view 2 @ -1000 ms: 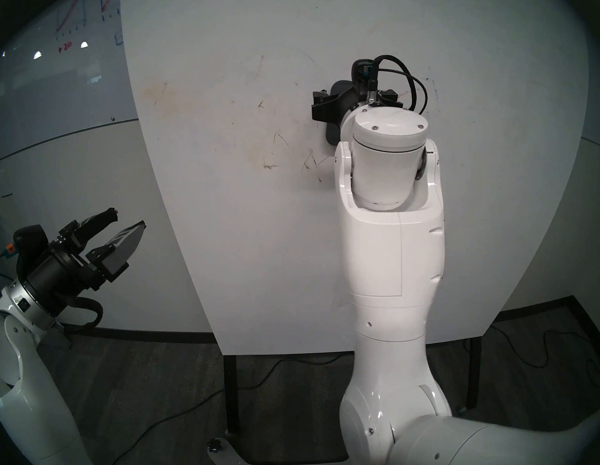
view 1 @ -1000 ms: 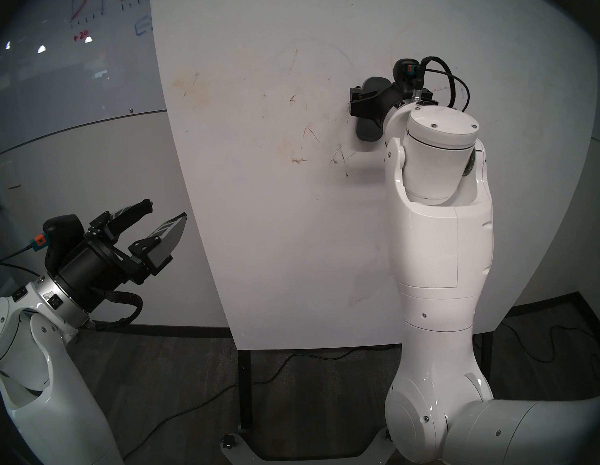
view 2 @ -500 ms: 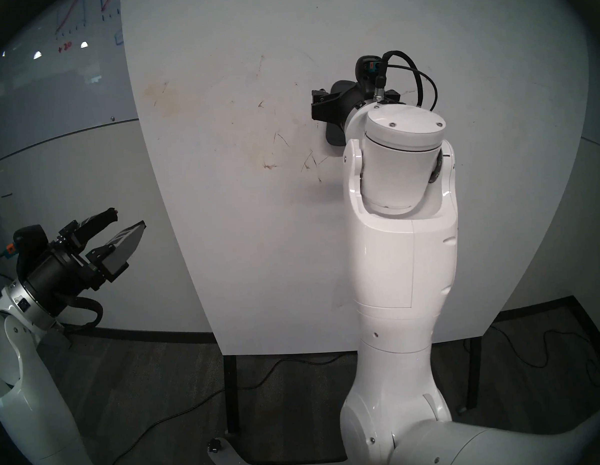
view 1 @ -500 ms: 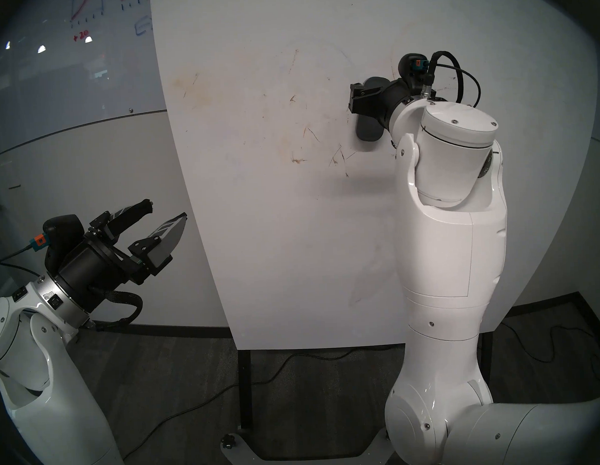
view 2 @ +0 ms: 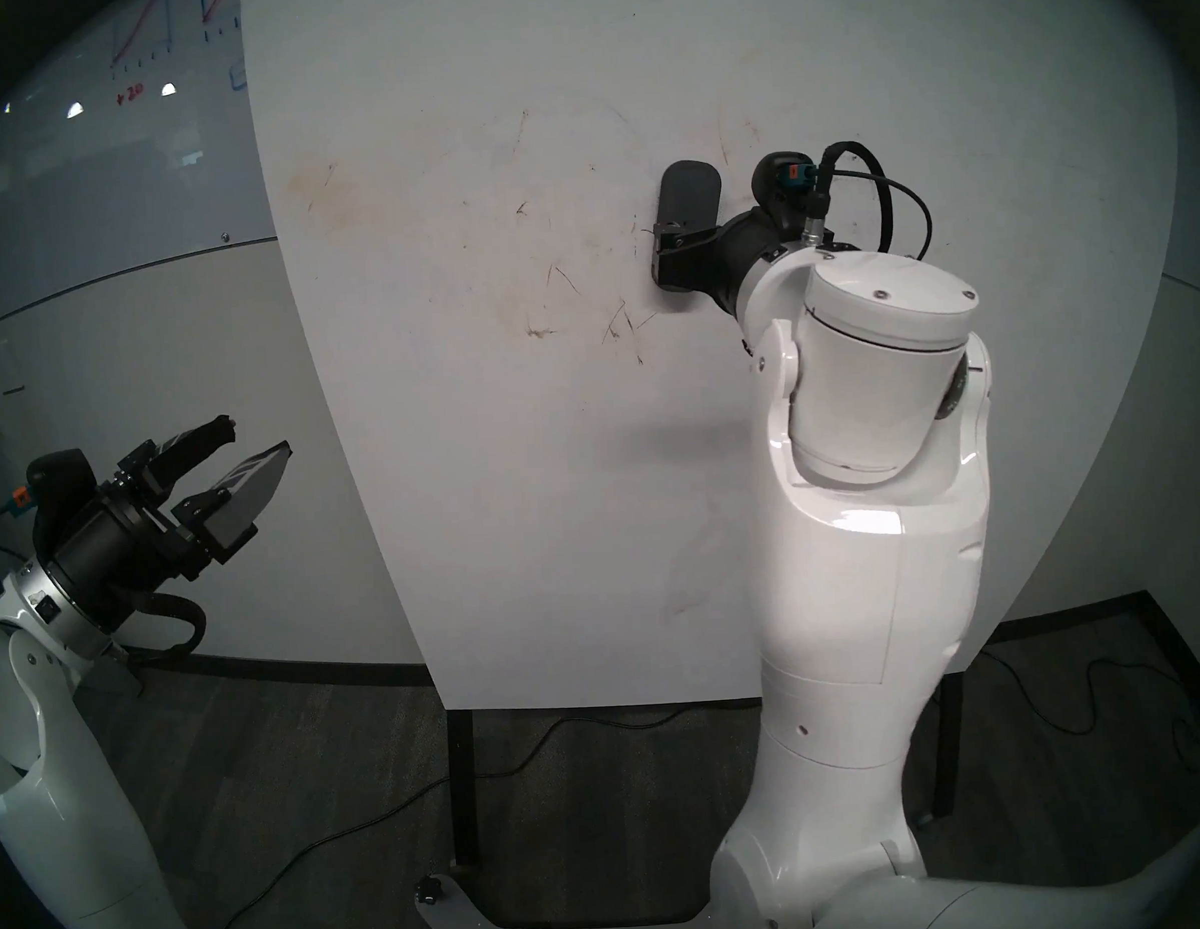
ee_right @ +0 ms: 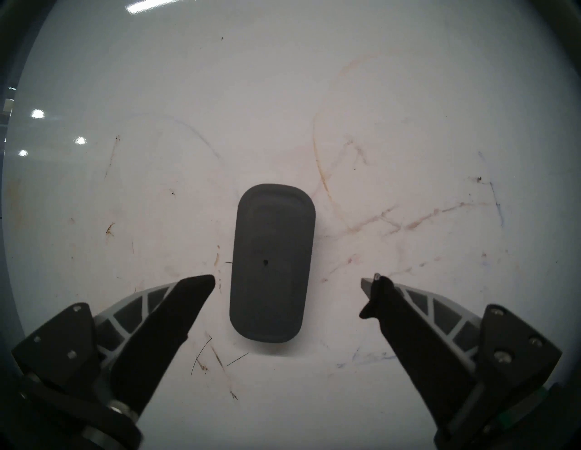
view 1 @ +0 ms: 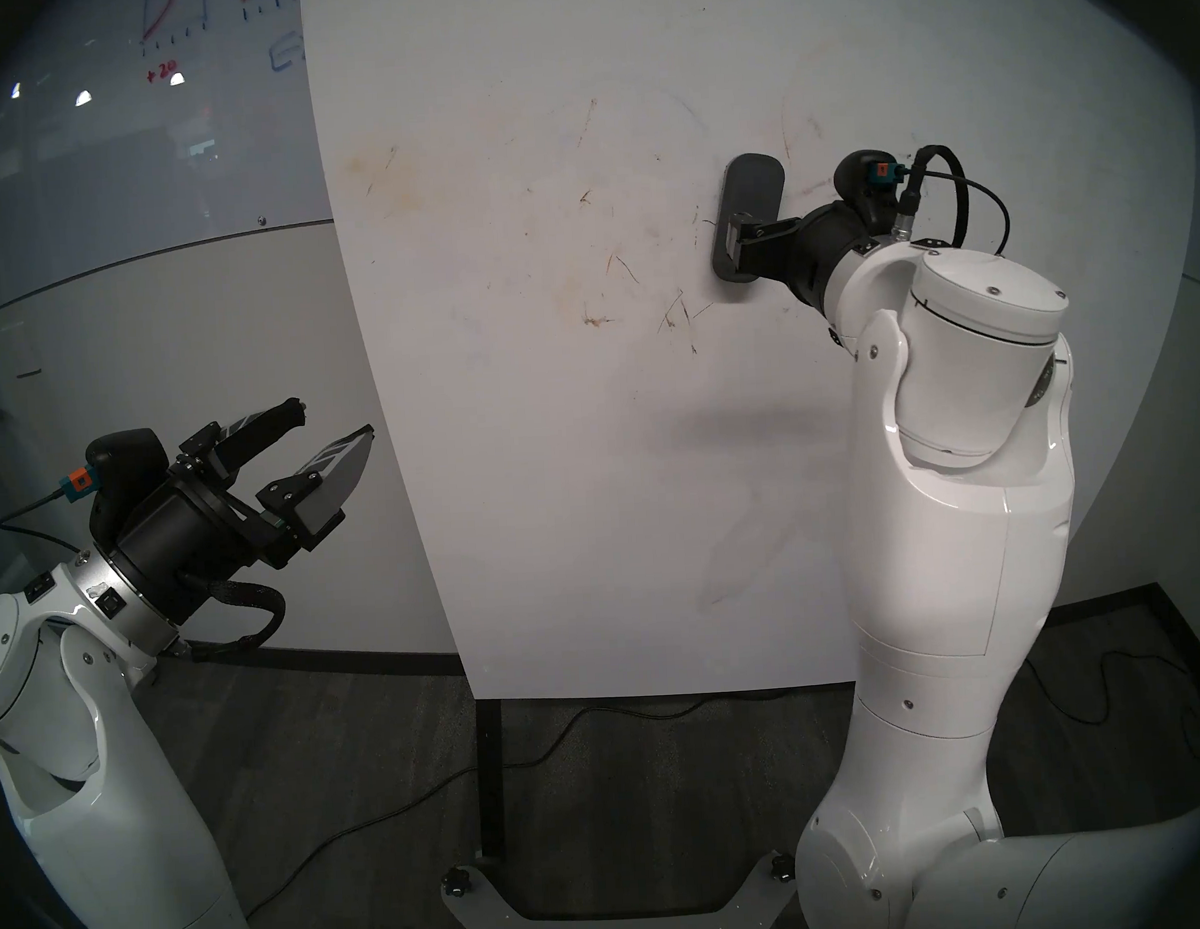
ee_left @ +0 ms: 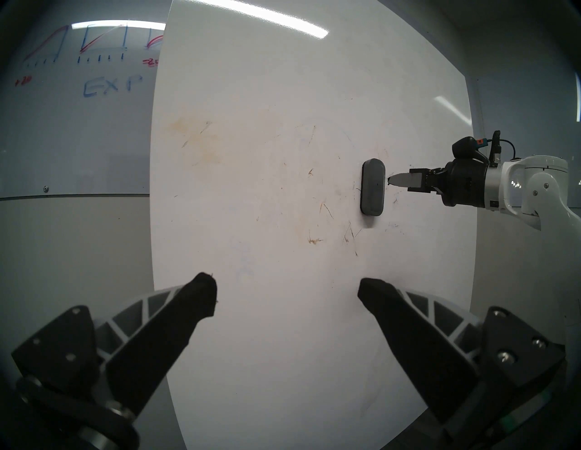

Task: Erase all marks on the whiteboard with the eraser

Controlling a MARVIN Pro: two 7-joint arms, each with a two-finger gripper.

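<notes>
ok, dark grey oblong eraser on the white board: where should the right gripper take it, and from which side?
Grip the dark grey oblong eraser across its two long flat sides, near the centre dot, coming straight at the white board. It stands upright on the board with its long axis vertical; the right gripper is open, wider than the narrow width, one finger each side.

Eraser: my dark grey eraser (view 1: 749, 218) stands upright, flat against the whiteboard (view 1: 548, 456).
Right gripper (view 1: 735, 245): in front of the eraser's lower half.
Left gripper (view 1: 335, 432): my jaws spread, near the whiteboard's left edge.
Board face: only faint brownish scratches (view 1: 672, 314).
</notes>
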